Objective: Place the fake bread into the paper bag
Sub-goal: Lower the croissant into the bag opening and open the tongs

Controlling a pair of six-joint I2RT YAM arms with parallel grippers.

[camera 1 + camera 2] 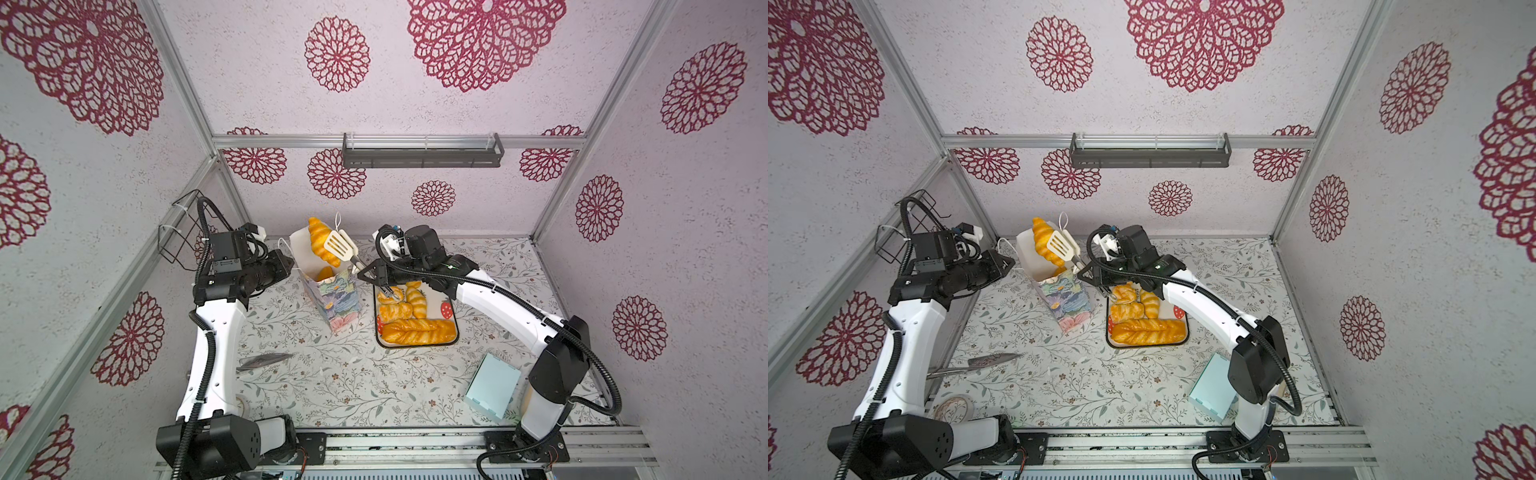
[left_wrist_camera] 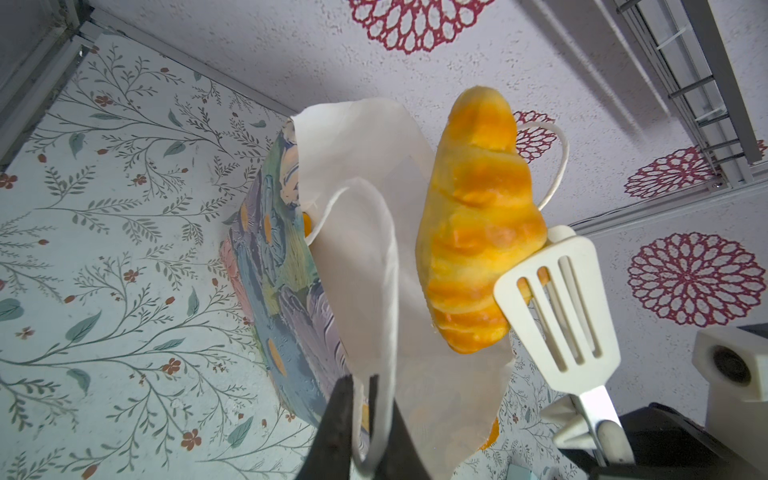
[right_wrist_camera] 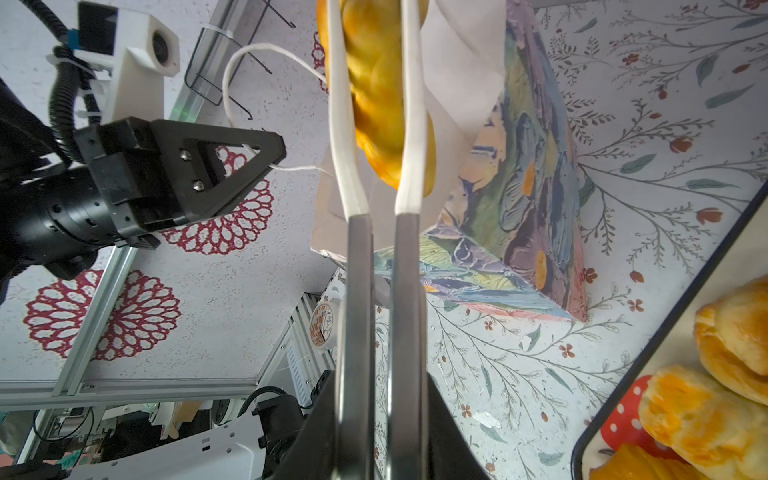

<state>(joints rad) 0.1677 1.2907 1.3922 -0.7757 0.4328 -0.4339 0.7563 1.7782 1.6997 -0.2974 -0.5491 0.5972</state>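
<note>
Croissant (image 1: 318, 241) in tongs (image 1: 341, 248), beyond fingers (image 3: 446, 432), over paper bag (image 1: 336, 301)

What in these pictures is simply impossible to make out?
Inside the paper bag: in both top views its walls and the croissant in the tongs hide all but one orange piece; the count is unknowable.
Tray: the right arm covers its far end in both top views; the right wrist view's edge cuts it off.
Grey pointed tool on the table: the left arm hides the end of its handle in both top views.
</note>
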